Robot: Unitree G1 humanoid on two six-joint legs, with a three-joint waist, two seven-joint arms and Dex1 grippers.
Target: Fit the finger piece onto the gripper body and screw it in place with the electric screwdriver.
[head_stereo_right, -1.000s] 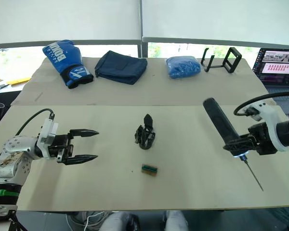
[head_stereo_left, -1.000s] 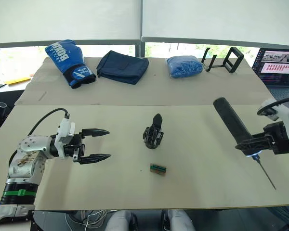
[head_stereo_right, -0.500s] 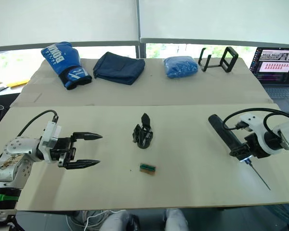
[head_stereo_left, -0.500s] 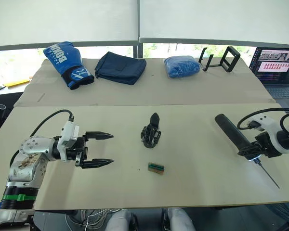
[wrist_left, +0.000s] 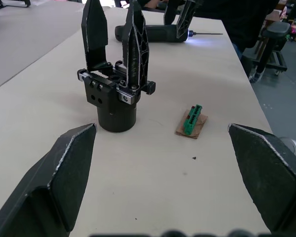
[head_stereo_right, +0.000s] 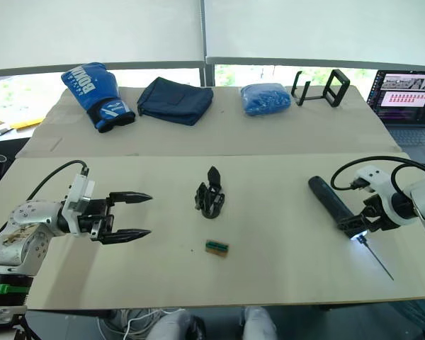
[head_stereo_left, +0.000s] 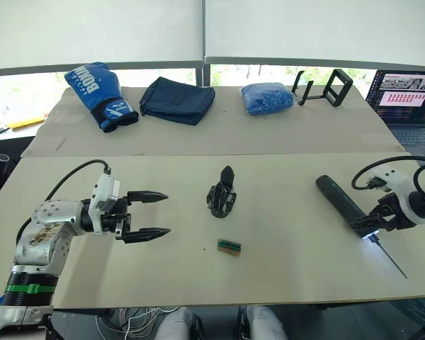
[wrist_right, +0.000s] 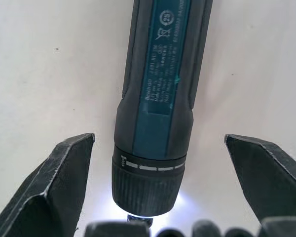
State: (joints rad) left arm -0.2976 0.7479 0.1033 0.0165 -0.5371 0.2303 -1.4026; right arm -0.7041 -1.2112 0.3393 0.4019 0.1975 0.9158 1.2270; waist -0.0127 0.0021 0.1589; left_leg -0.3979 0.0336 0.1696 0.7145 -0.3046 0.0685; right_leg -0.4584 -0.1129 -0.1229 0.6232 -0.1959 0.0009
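Note:
The gripper body (head_stereo_left: 222,195) stands upright at the table's middle. Two black pointed fingers (wrist_left: 133,39) rise from its bracket, and I cannot tell which is the finger piece. The left gripper (head_stereo_left: 167,212) hangs open to the left of the body, aimed at it, with nothing between its fingers. At the right the electric screwdriver (head_stereo_left: 336,197) lies flat on the table, its light glowing and its thin bit (head_stereo_left: 388,256) pointing toward the front edge. The right gripper (head_stereo_left: 374,227) is open around the bit end of the screwdriver (wrist_right: 163,74), its fingers apart from it on either side.
A small green-and-brown block (head_stereo_left: 230,246) lies just in front of the gripper body. Along the back table sit a blue boxing glove (head_stereo_left: 99,85), a dark bag (head_stereo_left: 178,99), a blue cloth (head_stereo_left: 269,97) and a black stand (head_stereo_left: 326,86). A laptop (head_stereo_left: 404,95) is at far right.
The right arm lowered the screwdriver from a raised tilt down flat onto the table. The left gripper edged slightly right toward the gripper body.

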